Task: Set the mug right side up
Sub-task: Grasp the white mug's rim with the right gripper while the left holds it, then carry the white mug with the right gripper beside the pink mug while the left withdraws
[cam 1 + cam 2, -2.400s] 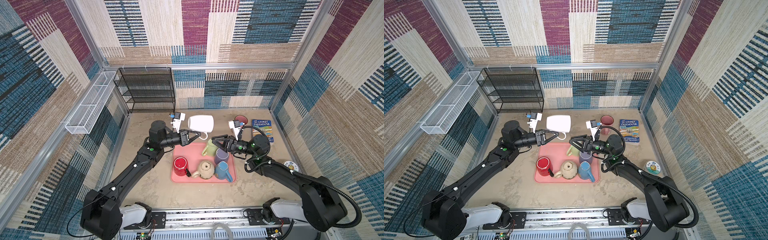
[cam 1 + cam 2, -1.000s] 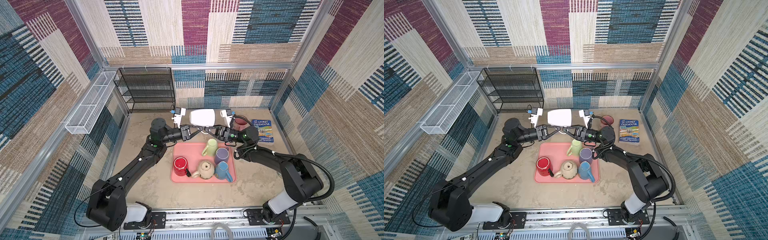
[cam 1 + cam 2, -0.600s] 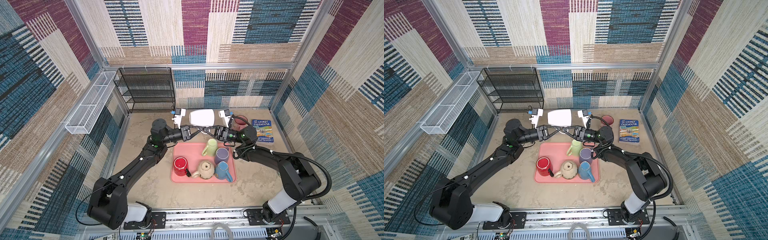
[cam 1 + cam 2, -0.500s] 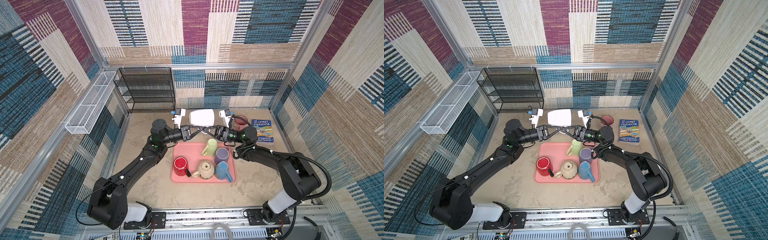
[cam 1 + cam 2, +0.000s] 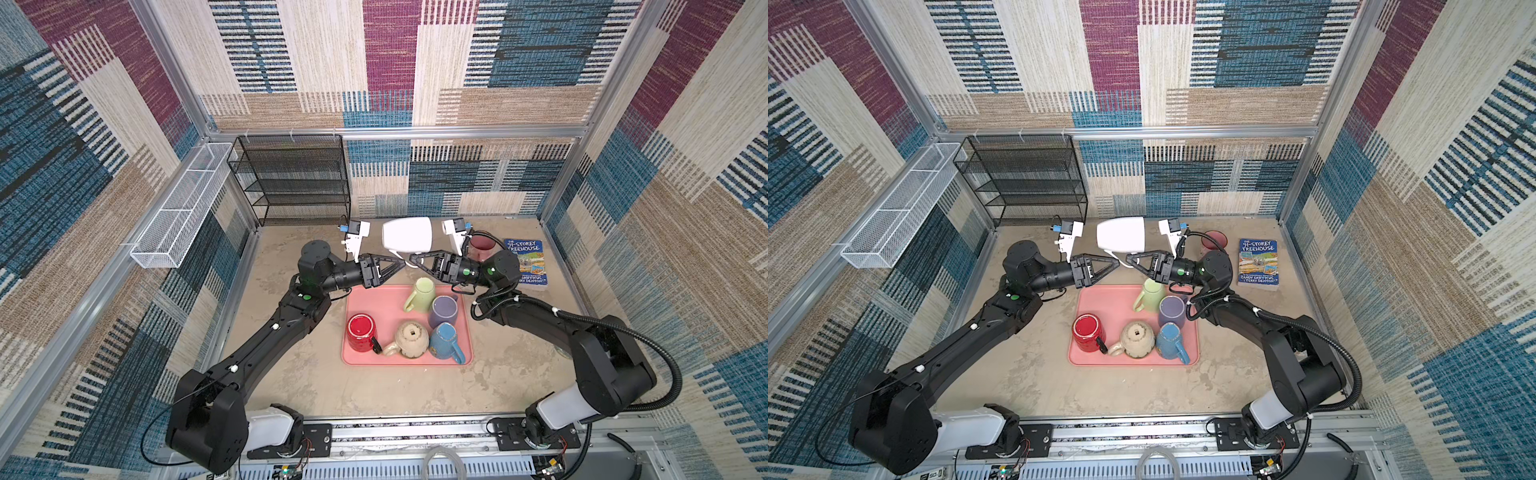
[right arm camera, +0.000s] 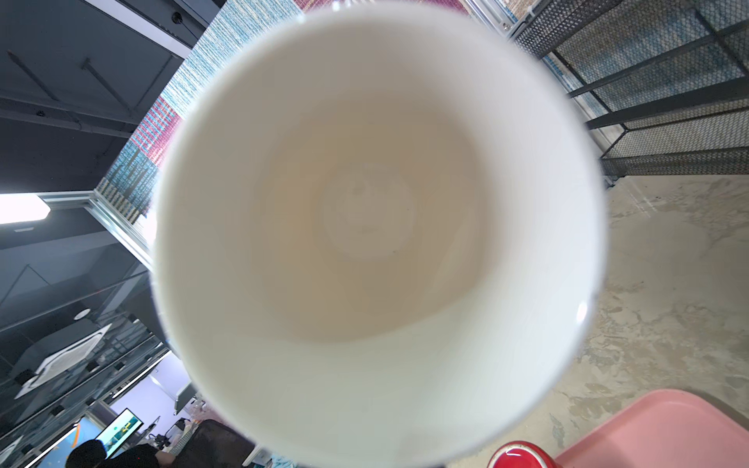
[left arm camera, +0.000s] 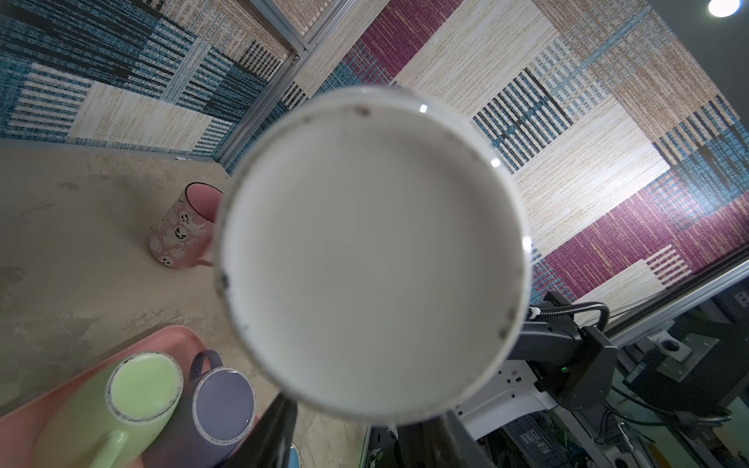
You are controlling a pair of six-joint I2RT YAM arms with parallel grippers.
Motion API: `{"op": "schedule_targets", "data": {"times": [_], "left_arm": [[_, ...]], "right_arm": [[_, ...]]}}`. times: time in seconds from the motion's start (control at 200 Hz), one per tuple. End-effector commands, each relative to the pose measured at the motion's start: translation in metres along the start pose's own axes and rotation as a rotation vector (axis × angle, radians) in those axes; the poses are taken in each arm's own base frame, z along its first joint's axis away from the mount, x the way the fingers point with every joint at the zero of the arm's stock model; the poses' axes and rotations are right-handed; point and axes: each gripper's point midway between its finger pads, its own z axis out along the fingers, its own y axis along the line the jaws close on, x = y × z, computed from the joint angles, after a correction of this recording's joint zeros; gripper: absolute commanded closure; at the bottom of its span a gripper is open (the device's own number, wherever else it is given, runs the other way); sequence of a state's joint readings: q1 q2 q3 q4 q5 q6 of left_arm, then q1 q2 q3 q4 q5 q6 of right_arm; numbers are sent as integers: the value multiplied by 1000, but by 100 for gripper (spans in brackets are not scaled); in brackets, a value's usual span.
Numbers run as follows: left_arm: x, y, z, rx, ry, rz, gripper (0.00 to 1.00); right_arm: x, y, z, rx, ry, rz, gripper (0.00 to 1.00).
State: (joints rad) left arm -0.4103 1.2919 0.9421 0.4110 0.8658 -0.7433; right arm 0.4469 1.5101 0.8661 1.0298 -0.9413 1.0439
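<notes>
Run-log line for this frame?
white mug: aloft, on its side | left tool: open | right tool: gripping white mug | righting: not done

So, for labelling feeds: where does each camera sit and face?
Top views: high at the front, looking down; both show the left arm, right arm and white mug.
Left wrist: faces the mug's base; own jaws, right arm beyond.
Right wrist: faces into the mug's mouth; no robot parts clear.
Shared: wrist views see opposite mug ends.

bright, even light gives soft shadows in both top views; the white mug [image 6: 377, 227] sits blurred in wrist views.
</notes>
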Motion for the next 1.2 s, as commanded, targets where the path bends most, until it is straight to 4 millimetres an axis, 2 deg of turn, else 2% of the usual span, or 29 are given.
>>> {"op": "schedule_targets", "data": {"times": [0.0, 0.12, 0.185, 0.235, 0.346, 0.516, 0.871, 1.082, 1.197], "left_arm": [[1, 2, -5, -48, 13, 47, 32], [3, 1, -12, -104, 22, 75, 15], [5, 4, -18, -152, 30, 86, 11], [6, 6, -23, -189, 38, 96, 5], [10, 14, -34, -290, 58, 112, 0], [15, 46, -61, -559, 91, 115, 1], [22, 62, -104, -821, 113, 91, 1], [15, 79, -152, -1115, 43, 22, 1], [19, 86, -171, -1225, 44, -5, 1]], "right_arm": [[-4, -5, 0, 72, 2, -74, 100], [-5, -16, -3, 183, 33, -94, 100], [-6, -24, -7, 255, 46, -102, 100], [-7, -30, -10, 311, 59, -107, 100], [-9, -43, -19, 432, 83, -124, 100], [-12, -57, -35, 579, 107, -157, 100], [-18, -87, -62, 820, 131, -139, 100], [-26, -108, -78, 952, 141, -129, 100], [-34, -123, -91, 1037, 148, -124, 100]]}}
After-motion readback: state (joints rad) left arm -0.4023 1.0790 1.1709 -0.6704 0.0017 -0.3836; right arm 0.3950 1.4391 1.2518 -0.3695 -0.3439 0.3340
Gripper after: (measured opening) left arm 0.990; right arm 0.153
